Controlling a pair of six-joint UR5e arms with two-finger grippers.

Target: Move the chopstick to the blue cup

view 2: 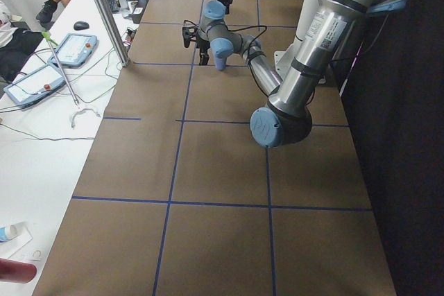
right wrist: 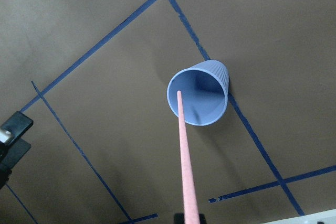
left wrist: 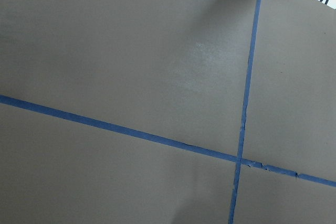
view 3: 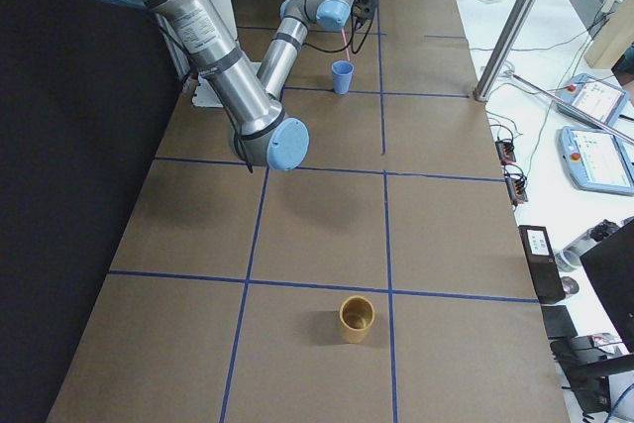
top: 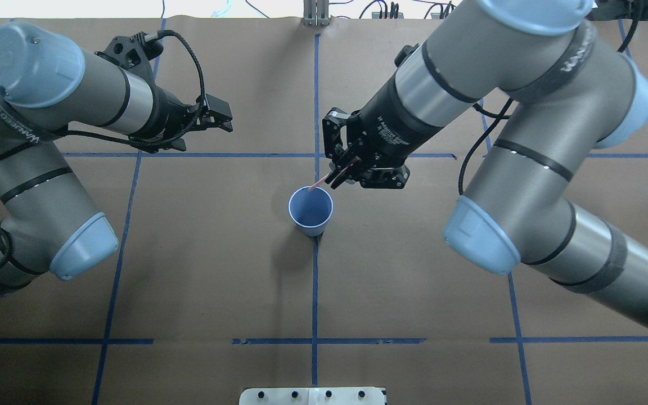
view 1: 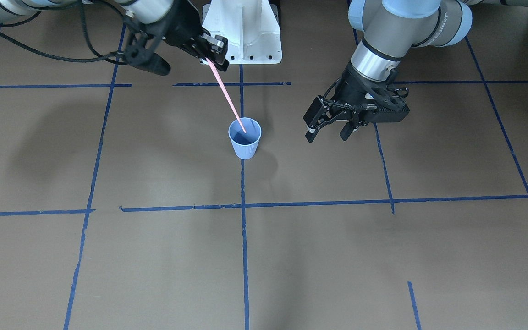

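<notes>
The light blue ribbed cup point(view 1: 245, 145) point(top: 311, 212) point(right wrist: 209, 106) stands upright at the table's middle on a blue tape line. My right gripper point(view 1: 214, 56) point(top: 347, 171) is shut on the upper end of the pale pink chopstick point(view 1: 227, 94) point(right wrist: 185, 156). The stick slants down toward the cup, and its lower tip sits at the cup's mouth near the rim. Whether the tip is below the rim I cannot tell. My left gripper point(view 1: 328, 134) point(top: 225, 118) hovers open and empty off to the cup's side, apart from it. The left wrist view holds mostly brown table and tape.
Blue tape lines point(view 1: 243, 206) divide the brown table. The white robot base point(view 1: 243, 32) stands behind the cup. A tan cup point(view 3: 357, 319) sits far down the table at the robot's right end. A side bench with teach pendants point(view 2: 69, 50) and a seated person runs along the operators' side.
</notes>
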